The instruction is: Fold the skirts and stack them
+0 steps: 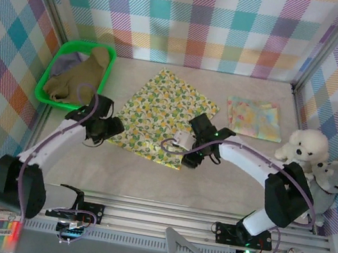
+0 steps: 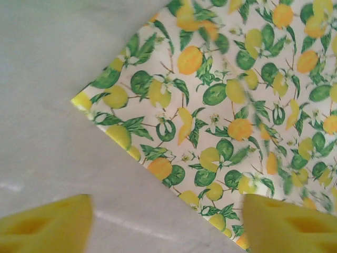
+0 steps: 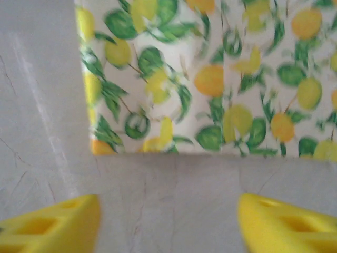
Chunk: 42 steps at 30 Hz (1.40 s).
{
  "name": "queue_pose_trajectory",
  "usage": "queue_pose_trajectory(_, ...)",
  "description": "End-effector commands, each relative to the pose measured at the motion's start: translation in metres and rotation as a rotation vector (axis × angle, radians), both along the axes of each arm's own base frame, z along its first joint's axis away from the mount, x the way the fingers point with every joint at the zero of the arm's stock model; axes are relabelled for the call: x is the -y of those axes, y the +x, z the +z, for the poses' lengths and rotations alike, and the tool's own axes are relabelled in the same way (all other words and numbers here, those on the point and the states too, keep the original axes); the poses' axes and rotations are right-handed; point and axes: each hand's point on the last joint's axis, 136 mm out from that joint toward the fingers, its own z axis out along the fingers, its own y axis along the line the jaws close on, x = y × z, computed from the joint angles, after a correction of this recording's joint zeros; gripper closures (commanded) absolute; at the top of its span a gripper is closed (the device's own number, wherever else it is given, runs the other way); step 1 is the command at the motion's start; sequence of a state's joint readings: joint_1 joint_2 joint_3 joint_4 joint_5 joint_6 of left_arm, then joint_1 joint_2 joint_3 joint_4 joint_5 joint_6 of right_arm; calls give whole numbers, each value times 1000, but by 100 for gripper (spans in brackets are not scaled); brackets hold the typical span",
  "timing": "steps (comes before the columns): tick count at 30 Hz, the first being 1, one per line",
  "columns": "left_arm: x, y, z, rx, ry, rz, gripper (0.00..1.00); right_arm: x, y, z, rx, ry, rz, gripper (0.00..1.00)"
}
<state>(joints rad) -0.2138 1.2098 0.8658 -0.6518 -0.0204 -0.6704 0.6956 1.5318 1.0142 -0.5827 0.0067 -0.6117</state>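
1. Upper left in the overhead view, a green plastic basket (image 1: 50, 71) holds a crumpled plain olive-brown cloth skirt (image 1: 76, 78), which lies partly over a plain grey-lavender cloth skirt (image 1: 70, 56).
2. Just right of the basket, the white left arm (image 1: 52, 143) reaches to the left corner of a yellow-and-green lemon-print cloth skirt (image 1: 161, 115) (image 2: 231, 121). The left jaws stand wide apart with nothing between them. Their yellow fingertips (image 2: 45, 224) sit at the cloth's slanting edge.
3. At centre frame, the lemon-print skirt lies spread flat on the pale grey worktop (image 1: 231, 182), turned at an angle.
4. Right of centre, the white right arm (image 1: 248, 159) meets the skirt's near edge (image 3: 210, 79). The right jaws are also wide apart and empty. Their yellow fingertips (image 3: 47, 224) are over bare worktop, just short of the straight hem and beside a corner.
5. Upper right, a folded pale yellow-green-pink floral cloth skirt (image 1: 255, 118) lies flat, apart from the lemon-print one.
6. At far right, a white plush bear (image 1: 305, 148) and a grey plush animal (image 1: 336, 177) sit touching each other.
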Motion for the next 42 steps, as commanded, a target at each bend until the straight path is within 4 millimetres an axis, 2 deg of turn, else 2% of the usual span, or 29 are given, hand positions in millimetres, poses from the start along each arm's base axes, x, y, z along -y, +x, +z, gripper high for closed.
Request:
queue_pose_trajectory(1, -7, 22, 40, 137, -6, 74, 0, 2, 39, 43, 184, 169, -239, 1)
queue_pose_trajectory(3, 5, 41, 46, 139, -38, 43, 0, 3, 69, 65, 259, 319, -442, 1)
queue_pose_trajectory(5, 23, 64, 46, 138, -82, 2, 0, 6, 91, 74, 182, 468, -704, 1)
queue_pose_trajectory(7, 38, 84, 36, 105, -110, -22, 0, 5, 104, 68, 77, 557, -915, 1)
queue_pose_trajectory(11, 57, 114, 1, -15, -109, -45, 0, -34, 122, 46, -185, 692, -1054, 1)
queue_pose_trajectory(13, 61, 119, -20, -76, -111, -36, 0, -32, 140, 32, -217, 670, -1235, 1)
queue_pose_trajectory(15, 60, 117, -41, -143, -105, 0, 0, -38, 155, 16, -266, 659, -1328, 1)
queue_pose_trajectory(18, 54, 103, -67, -216, -84, 46, 0, -55, 173, 8, -327, 649, -1365, 1)
queue_pose_trajectory(22, 47, 74, -87, -272, -48, 90, 0, -41, 185, -16, -342, 609, -1563, 1)
queue_pose_trajectory(26, 51, 47, -102, -332, -43, 95, 0, -36, 199, -40, -452, 633, -1643, 1)
queue_pose_trajectory(29, 66, 40, -102, -325, -55, 72, 0, -20, 205, -62, -482, 596, -1736, 1)
queue_pose_trajectory(32, 81, 36, -94, -316, -52, 68, 0, -4, 219, -76, -458, 584, -1796, 1)
queue_pose_trajectory(36, 91, 32, -83, -269, -63, 105, 0, 17, 239, -87, -487, 588, -1878, 1)
queue_pose_trajectory(39, 78, 32, -65, -218, -30, 148, 0, 16, 250, -64, -501, 672, -1824, 1)
queue_pose_trajectory(42, 69, 34, -40, -154, -14, 151, 0, 8, 248, -23, -490, 755, -1683, 1)
